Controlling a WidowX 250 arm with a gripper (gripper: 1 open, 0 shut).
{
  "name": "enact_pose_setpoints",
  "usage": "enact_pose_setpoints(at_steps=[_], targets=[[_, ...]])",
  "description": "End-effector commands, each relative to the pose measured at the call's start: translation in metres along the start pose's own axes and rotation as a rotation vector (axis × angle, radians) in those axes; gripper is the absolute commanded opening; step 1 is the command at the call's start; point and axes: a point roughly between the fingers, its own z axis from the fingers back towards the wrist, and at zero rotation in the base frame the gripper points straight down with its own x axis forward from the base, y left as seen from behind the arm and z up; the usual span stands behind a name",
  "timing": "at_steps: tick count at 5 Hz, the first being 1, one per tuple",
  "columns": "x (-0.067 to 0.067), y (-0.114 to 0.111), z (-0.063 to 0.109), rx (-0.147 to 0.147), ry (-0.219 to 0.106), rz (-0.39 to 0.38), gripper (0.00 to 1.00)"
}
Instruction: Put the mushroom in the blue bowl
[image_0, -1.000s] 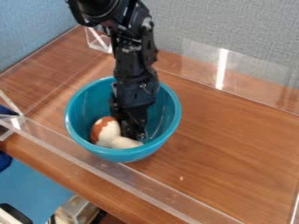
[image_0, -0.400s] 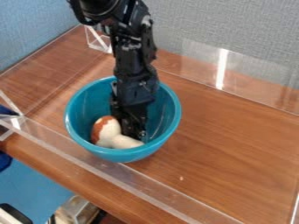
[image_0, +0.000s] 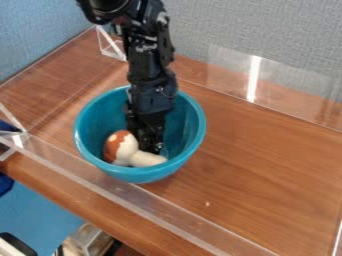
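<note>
The black robot pincer (image_0: 148, 133) points straight down into the large, round, glossy teal-blue plastic bowl (image_0: 94, 118), its tip low inside the bowl's hollow. Its fingers stand partly apart, and nothing is clamped between them. Just to the lower left of the pincer's tip, close against it, lies the small toy mushroom (image_0: 128, 149), tipped on its side on the bowl's floor: the rounded reddish-brown cap faces away from the pincer toward the bowl's left wall, and the thick cream-white stem runs under the tip. Whether a finger touches the stem cannot be told. The bowl surrounding the pincer sits on a brown wooden tabletop (image_0: 261, 140) edged with clear plastic walls (image_0: 283, 88).
</note>
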Motion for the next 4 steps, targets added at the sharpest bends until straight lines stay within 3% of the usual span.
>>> enact_pose_setpoints(at_steps=[1,3,4], targets=[[-0.012,0.006,-0.006,-0.026,0.013,0.019,1.00],[-0.025,0.005,-0.011,-0.046,0.004,0.032,1.00],[-0.027,-0.001,-0.010,-0.052,0.000,-0.009,1.00]])
